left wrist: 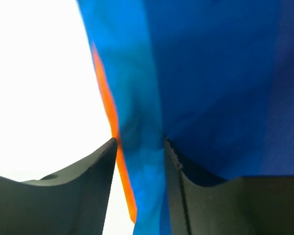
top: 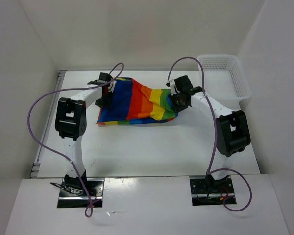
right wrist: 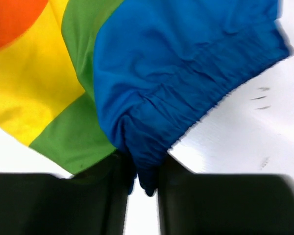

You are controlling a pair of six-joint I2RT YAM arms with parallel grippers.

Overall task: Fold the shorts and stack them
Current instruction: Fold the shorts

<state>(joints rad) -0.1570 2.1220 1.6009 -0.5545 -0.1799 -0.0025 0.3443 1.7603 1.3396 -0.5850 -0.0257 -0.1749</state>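
White table carries the shorts, spread at its far middle; basket at far right corner. I read left gripper parted around the blue edge, right gripper pinching the waistband.

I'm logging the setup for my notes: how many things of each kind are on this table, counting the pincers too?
shorts: 1
basket: 1
pincers: 2, the left pincer and the right pincer
Total: 4
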